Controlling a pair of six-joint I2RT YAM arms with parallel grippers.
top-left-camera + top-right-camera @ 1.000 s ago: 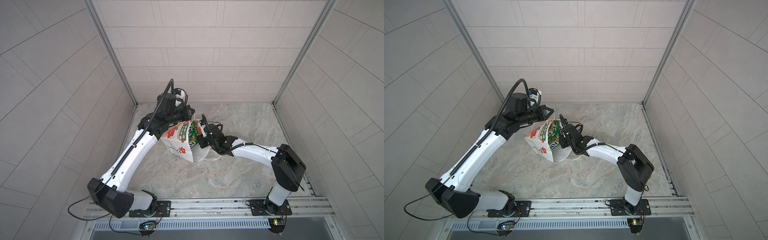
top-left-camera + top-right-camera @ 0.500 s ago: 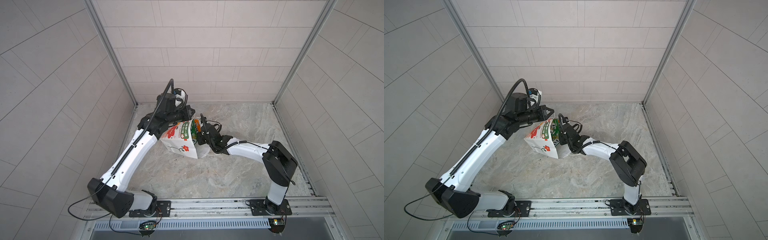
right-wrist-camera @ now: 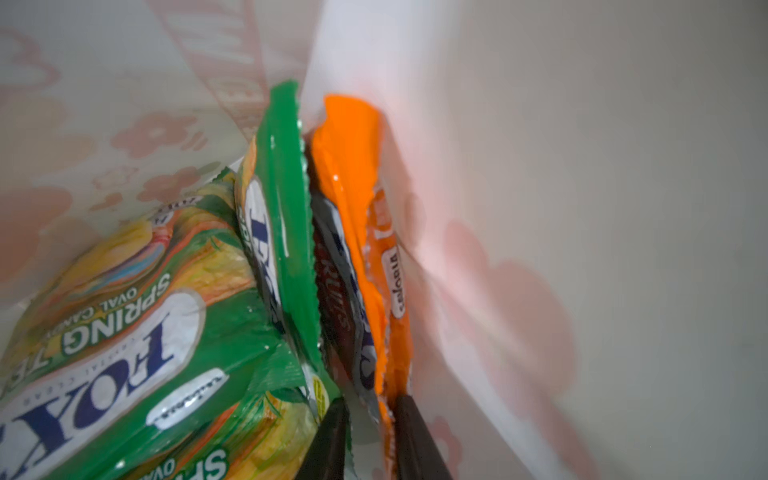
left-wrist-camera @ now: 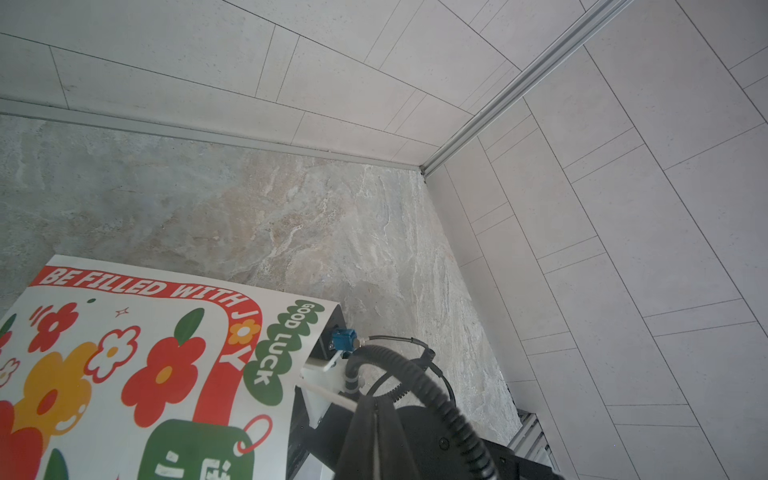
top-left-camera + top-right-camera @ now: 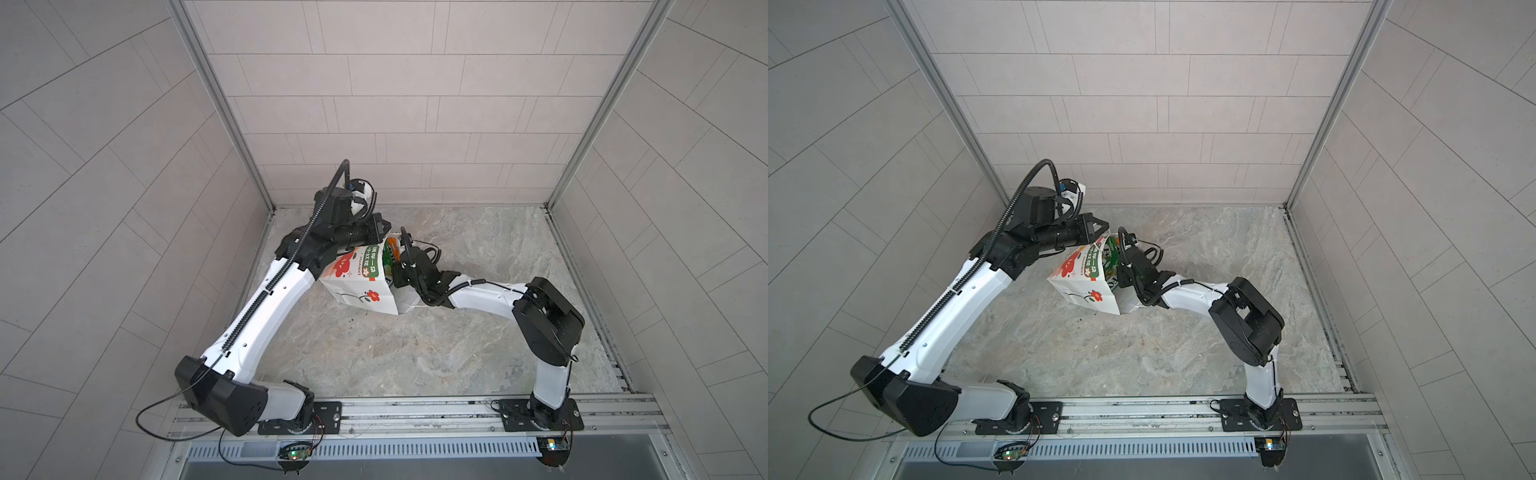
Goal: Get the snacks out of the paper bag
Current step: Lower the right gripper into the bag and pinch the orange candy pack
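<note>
The white paper bag (image 5: 361, 286) (image 5: 1084, 286) with red flowers leans over on the stone floor, mouth up and to the right. My left gripper (image 5: 384, 232) (image 4: 376, 405) is shut on its white cord handle at the rim. My right gripper (image 3: 370, 401) reaches inside the bag; in both top views its fingers are hidden there. They are closed on the edge of the orange snack packet (image 3: 353, 166), with a dark red and blue packet (image 3: 336, 270) against it. Green-and-yellow packets (image 3: 124, 332) (image 3: 286, 208) lie beside them. Green shows at the bag's mouth (image 5: 388, 253).
Tiled walls (image 5: 415, 104) close in the stone floor (image 5: 415, 353) at the back and on both sides. The left arm's link (image 5: 270, 307) slants across the left of the floor. The right arm's elbow (image 5: 544, 320) stands at the right. A metal rail (image 5: 415, 411) runs along the front.
My right gripper has gone deeper into the bag and its jaws have narrowed onto the packets. The right elbow has swung in towards the bag. The left gripper has held still.
</note>
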